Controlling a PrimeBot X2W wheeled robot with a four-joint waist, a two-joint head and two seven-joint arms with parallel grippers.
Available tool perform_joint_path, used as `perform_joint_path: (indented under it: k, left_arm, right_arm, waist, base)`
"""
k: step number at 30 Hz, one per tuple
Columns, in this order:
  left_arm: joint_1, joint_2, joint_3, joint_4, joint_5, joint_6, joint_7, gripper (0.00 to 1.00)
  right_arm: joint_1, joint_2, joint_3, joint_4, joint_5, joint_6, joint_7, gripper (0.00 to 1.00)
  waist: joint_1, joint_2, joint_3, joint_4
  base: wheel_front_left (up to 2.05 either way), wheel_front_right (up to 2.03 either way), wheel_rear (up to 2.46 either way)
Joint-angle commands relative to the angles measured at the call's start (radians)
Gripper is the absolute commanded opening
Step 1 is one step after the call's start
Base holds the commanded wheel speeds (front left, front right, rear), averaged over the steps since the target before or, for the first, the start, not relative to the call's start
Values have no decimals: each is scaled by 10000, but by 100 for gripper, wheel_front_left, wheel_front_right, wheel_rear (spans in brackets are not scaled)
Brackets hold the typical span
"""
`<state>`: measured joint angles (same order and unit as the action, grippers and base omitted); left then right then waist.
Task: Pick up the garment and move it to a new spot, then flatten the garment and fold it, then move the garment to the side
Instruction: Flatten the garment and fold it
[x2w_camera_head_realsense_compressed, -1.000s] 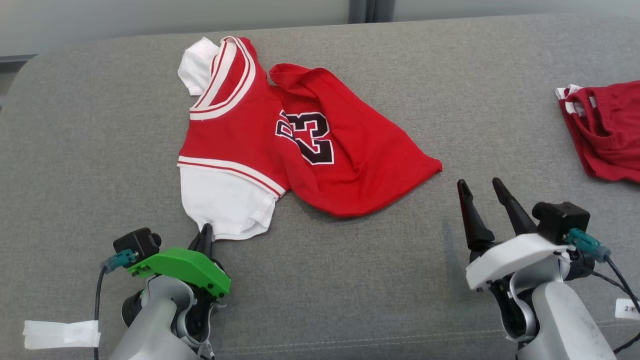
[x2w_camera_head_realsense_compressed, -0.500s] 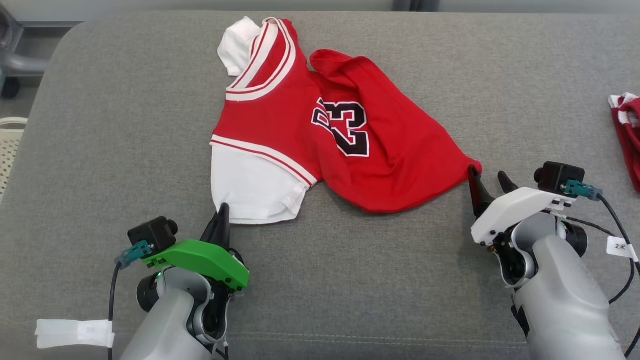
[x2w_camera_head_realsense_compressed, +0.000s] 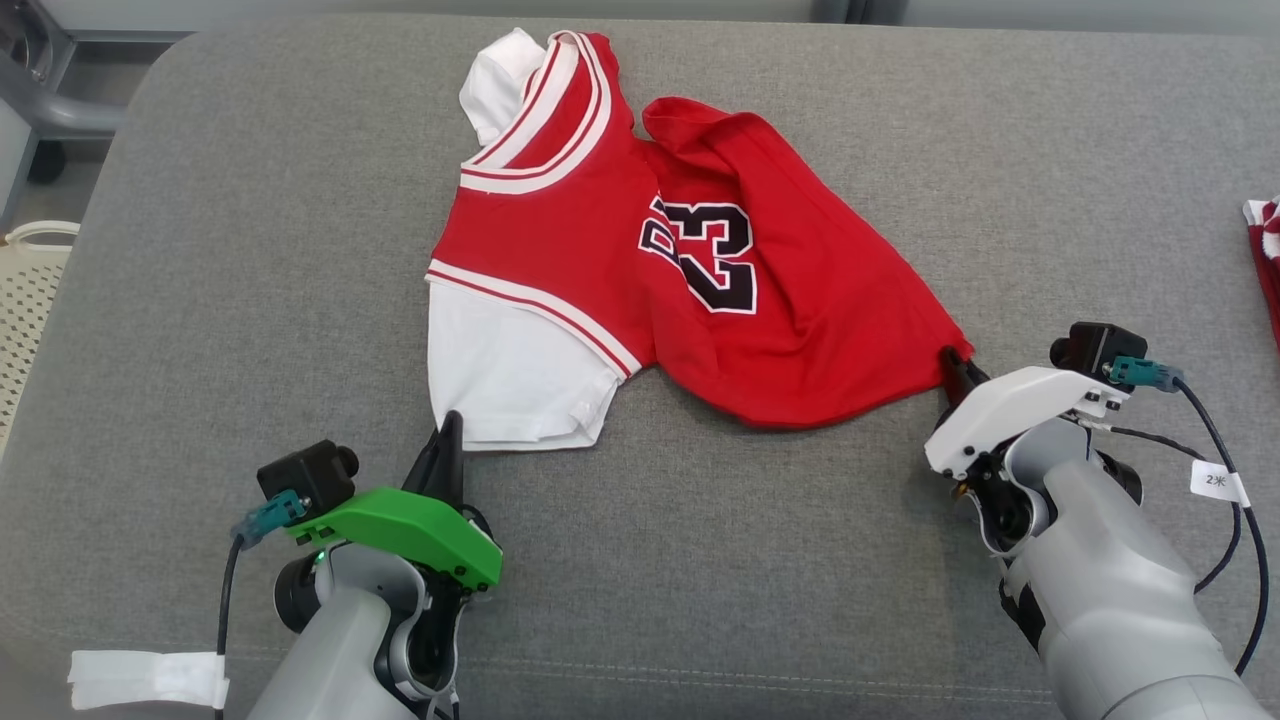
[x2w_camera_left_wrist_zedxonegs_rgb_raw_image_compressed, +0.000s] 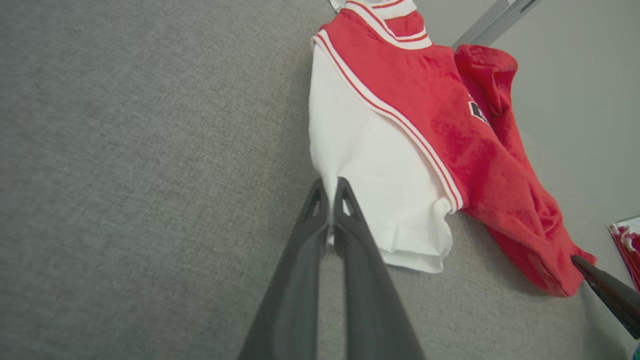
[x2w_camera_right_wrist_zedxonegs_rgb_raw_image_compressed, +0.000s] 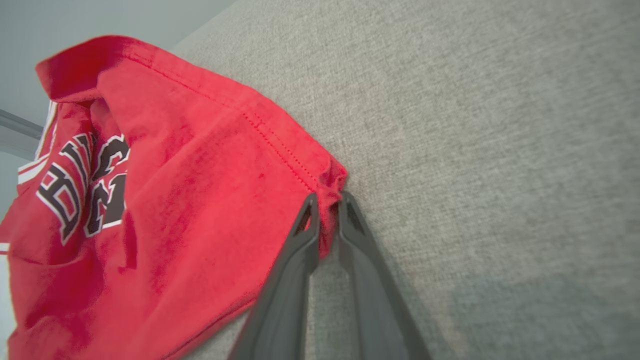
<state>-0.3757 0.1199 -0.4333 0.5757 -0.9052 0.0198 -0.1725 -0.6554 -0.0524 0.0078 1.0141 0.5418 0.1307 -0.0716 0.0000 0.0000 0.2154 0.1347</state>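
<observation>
The garment (x2w_camera_head_realsense_compressed: 620, 270) is a red and white jersey with a black 23, lying crumpled on the grey couch (x2w_camera_head_realsense_compressed: 250, 250). My left gripper (x2w_camera_head_realsense_compressed: 450, 425) is shut on the corner of its white sleeve; in the left wrist view the white cloth (x2w_camera_left_wrist_zedxonegs_rgb_raw_image_compressed: 370, 180) runs between the closed fingers of the left gripper (x2w_camera_left_wrist_zedxonegs_rgb_raw_image_compressed: 331, 186). My right gripper (x2w_camera_head_realsense_compressed: 955, 362) pinches the red hem corner at the right. In the right wrist view the red garment (x2w_camera_right_wrist_zedxonegs_rgb_raw_image_compressed: 165, 200) bunches between the closed fingers of the right gripper (x2w_camera_right_wrist_zedxonegs_rgb_raw_image_compressed: 327, 200).
A second red garment (x2w_camera_head_realsense_compressed: 1265, 250) lies at the couch's far right edge. A pale perforated basket (x2w_camera_head_realsense_compressed: 25, 290) stands off the couch's left end. A white tape strip (x2w_camera_head_realsense_compressed: 145, 678) lies on the couch front left.
My right gripper moved forward to the red hem corner and shut on it. The head camera shifted, so the whole scene slid right. The left gripper kept its hold on the white sleeve.
</observation>
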Motion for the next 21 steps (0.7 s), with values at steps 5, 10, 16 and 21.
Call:
perform_joint_path:
  k: [5,10,16,21]
  left_arm:
    - [232,48,237,-278,-327,-88,17,0]
    - [307,-89,868,-776,-1333,-435,134,0]
    - [-179,93,1502,-1975,-2056,-651,355,0]
    - [-864,480,1903,-3209,-2303,-321,783,0]
  right_arm:
    - [-361,7,111,320,1147,0,-97,0]
    - [-407,3,529,-514,3325,0,230,0]
    - [-289,-3,981,-1941,4975,1,488,0]
    - [-483,-181,1162,-3008,5572,1,716,0]
  waist:
    - [0,0,-81,-66]
    - [0,0,-268,-225]
    - [0,0,-600,-602]
    - [0,0,-982,-974]
  base:
    - [0,0,0]
    - [0,0,0]
    - [0,0,0]
    - [0,0,0]
